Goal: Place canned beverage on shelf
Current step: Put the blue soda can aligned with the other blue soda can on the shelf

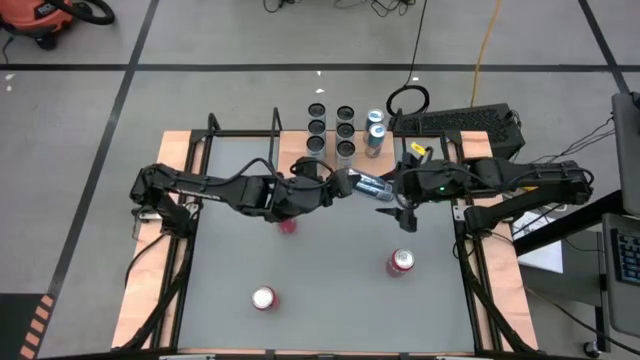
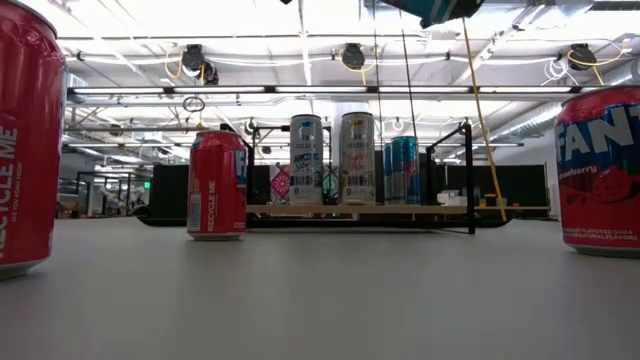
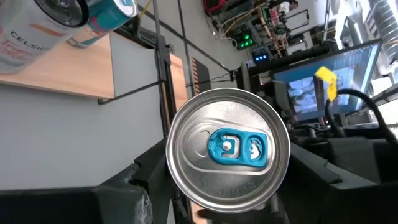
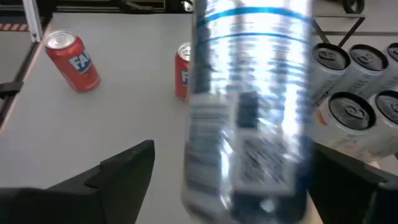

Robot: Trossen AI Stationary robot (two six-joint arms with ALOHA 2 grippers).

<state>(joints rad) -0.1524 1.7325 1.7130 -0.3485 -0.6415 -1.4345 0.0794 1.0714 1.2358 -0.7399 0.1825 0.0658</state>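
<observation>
The left gripper (image 1: 340,186) is gripping a silver-and-blue can (image 1: 372,186) lying sideways in mid-air, its fingers (image 3: 140,186) pressing the can's sides. The right gripper (image 1: 392,190), meeting it from the opposite side, is standing wide open around that can. Just beyond both, the shelf (image 1: 400,140) is carrying several upright cans (image 1: 345,131). Three red Fanta cans (image 1: 401,262) are standing on the table (image 1: 330,290).

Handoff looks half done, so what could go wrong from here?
1. The right end effector is open around the silver can, so only the left end effector holds it; a weak grip could drop it.
2. The shelf already carries several cans; a careless placement could topple them.
</observation>
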